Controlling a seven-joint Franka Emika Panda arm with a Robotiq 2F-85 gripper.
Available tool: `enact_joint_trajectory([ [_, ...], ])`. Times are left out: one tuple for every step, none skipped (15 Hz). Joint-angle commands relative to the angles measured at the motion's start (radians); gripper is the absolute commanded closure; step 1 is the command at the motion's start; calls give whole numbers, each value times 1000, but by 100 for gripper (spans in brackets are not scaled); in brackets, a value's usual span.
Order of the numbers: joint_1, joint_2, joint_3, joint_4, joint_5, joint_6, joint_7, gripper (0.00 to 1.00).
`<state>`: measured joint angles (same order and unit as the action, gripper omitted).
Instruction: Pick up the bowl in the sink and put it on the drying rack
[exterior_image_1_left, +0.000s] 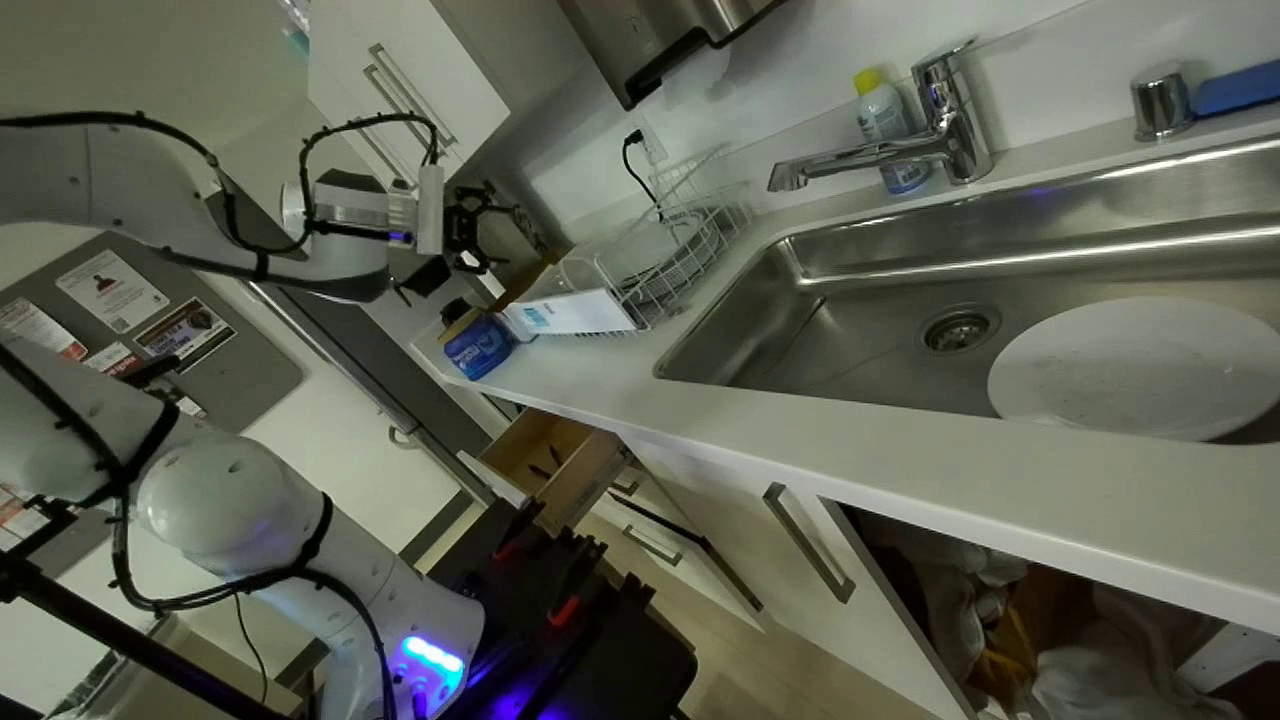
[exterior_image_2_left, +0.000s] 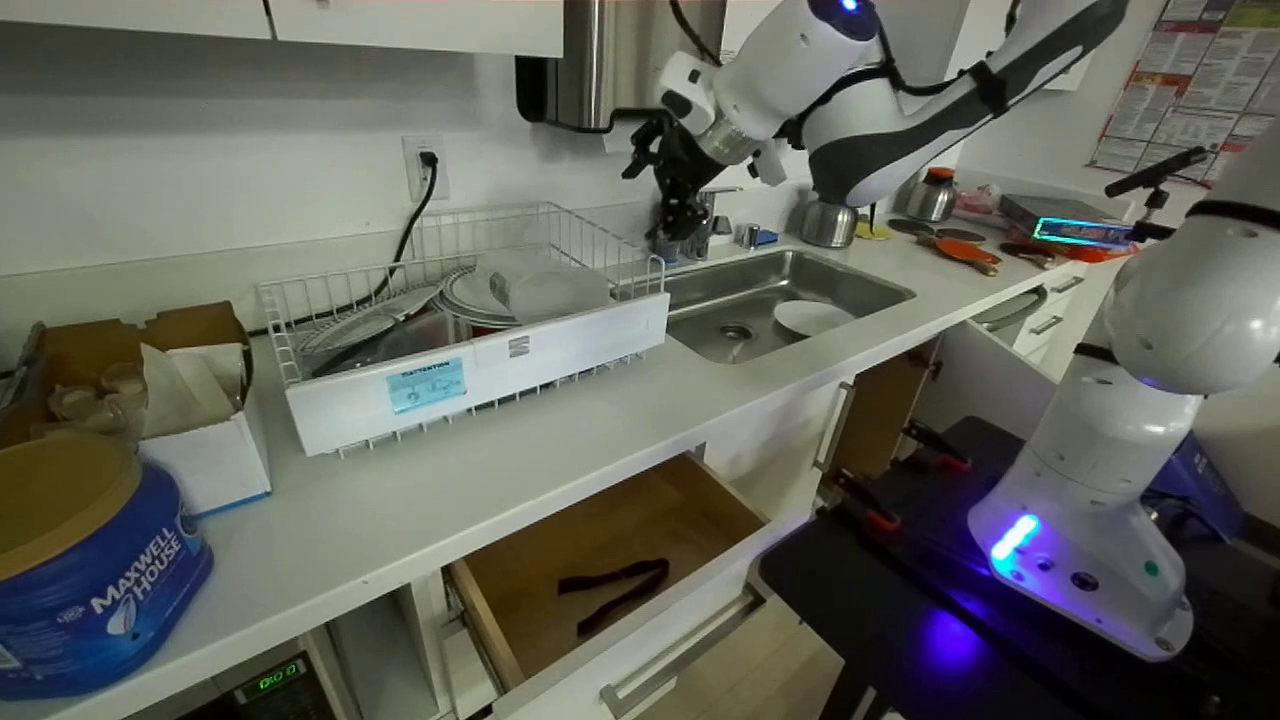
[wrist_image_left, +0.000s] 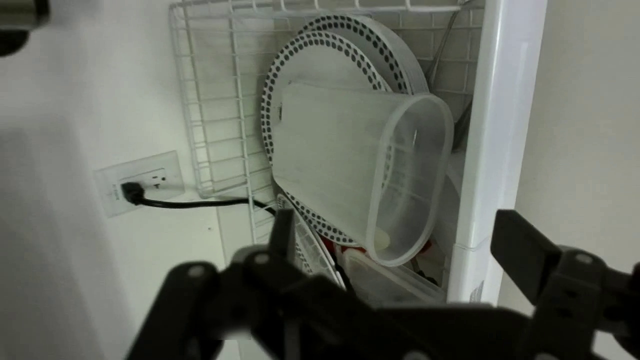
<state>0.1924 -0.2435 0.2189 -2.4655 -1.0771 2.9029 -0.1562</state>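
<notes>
Beside the large rectangular stainless-steel sink (exterior_image_1_left: 845, 340) stands a low white wire drying rack (exterior_image_2_left: 490, 375). In the sink lies a wide round white bowl (exterior_image_1_left: 1140, 370), probably light, stiff and slippery; a pinch across its rim looks safest. Higher than the sink hangs a black two-fingered hand (wrist_image_left: 395, 230), spread wide, gripping nothing. Count: one sink, one drying rack, one bowl, one hand.

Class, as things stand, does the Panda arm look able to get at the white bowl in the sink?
Probably yes: the end effector is open and empty, nothing covers the bowl, and the tap stands clear.
</notes>
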Motion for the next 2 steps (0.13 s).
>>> enact_joint_trajectory([
  [-8,-197,-46,-131,15,20,24,0],
  [-6,-227,-58,-147,14,16,25,0],
])
